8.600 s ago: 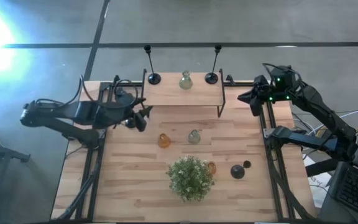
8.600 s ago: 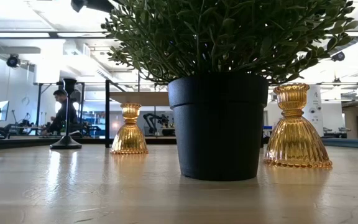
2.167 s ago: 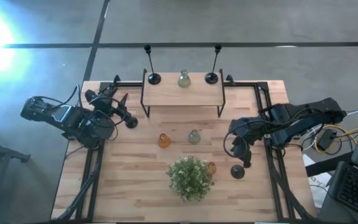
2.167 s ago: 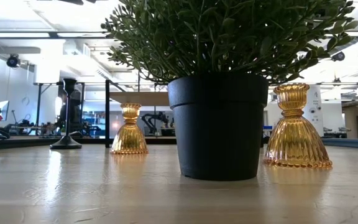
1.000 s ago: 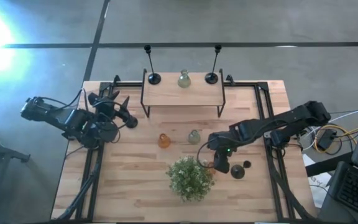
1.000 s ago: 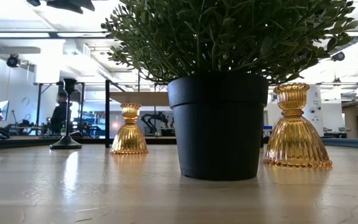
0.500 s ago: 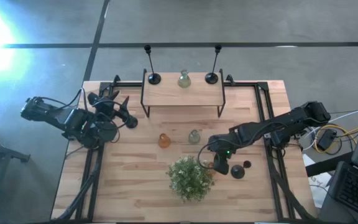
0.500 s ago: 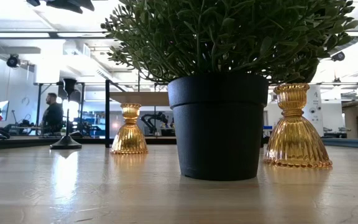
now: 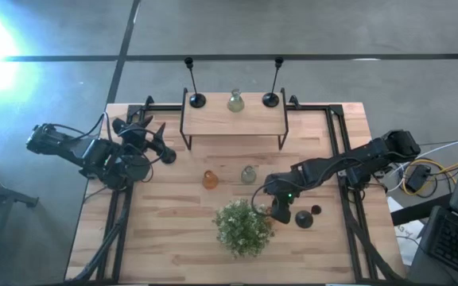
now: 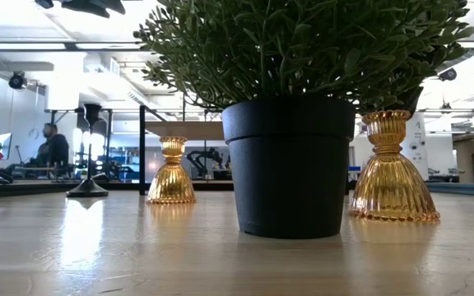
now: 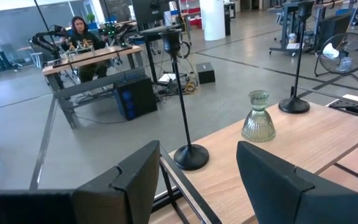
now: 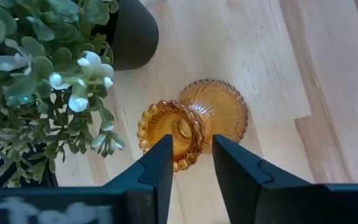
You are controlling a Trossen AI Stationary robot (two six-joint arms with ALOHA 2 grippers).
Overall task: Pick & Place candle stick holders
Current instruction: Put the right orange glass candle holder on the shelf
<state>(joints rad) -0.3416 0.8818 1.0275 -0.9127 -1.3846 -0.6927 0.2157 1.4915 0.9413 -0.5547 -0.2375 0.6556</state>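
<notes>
The right gripper [image 9: 278, 213] has edged closer to the potted plant [image 9: 244, 227] than half a second ago, its fingers narrowing around the cup of an amber glass candle holder [image 12: 194, 123] — ribbed, bell-bodied, beaded at the rim — though whether they yet grip it cannot be told. The holder stands just beside the plant's pot, foliage crowding one side, bare table [image 9: 173, 238] on the other; one tall black holder stands near. The left gripper [image 9: 161, 151], now still, waits half open and empty at the table's left edge. On the raised shelf [image 9: 233, 121] – two tall black holders [image 9: 196, 97] flanking a pale green one [image 9: 235, 102].
</notes>
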